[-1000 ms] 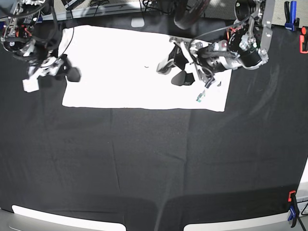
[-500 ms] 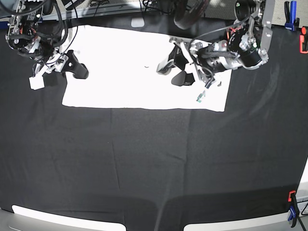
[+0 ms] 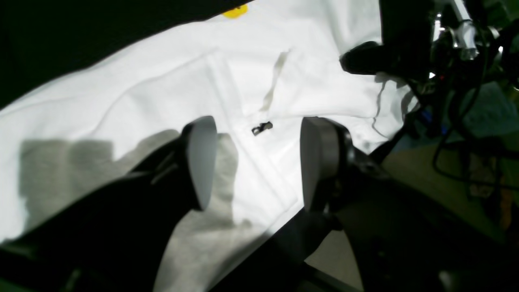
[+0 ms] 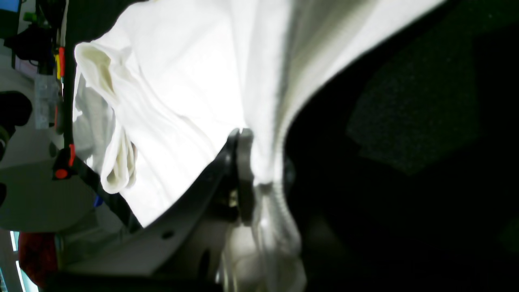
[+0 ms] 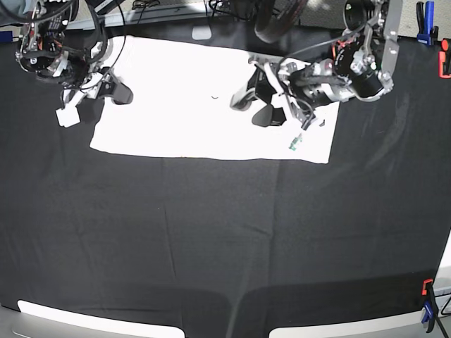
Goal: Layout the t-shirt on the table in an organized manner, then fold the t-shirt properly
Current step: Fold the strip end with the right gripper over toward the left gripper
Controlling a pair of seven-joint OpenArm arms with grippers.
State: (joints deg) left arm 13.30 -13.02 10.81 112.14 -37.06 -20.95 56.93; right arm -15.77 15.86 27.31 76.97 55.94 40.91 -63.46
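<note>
The white t-shirt (image 5: 183, 98) lies spread as a wide rectangle, plain side up, at the far middle of the black table (image 5: 225, 246). A small bit of coloured print (image 5: 292, 143) peeks out at the middle-left of its near edge. My right gripper (image 5: 114, 91) is at the shirt's left edge. In the right wrist view it (image 4: 263, 162) is shut on a fold of the white cloth (image 4: 182, 81). My left gripper (image 5: 252, 102) hovers over the shirt's right part. In the left wrist view it (image 3: 255, 162) is open and empty above the cloth (image 3: 162, 81), near a small dark tag (image 3: 261, 128).
Clamps hold the table cloth at the front right (image 5: 428, 303) and the far right (image 5: 426, 21). Cables and equipment lie behind the shirt's far edge (image 5: 232, 10). The wide front part of the black surface holds nothing but cloth creases.
The arm on the view's left has moved a little up and to the right, its gripper staying at the shirt's left edge. The other arm has stayed still.
</note>
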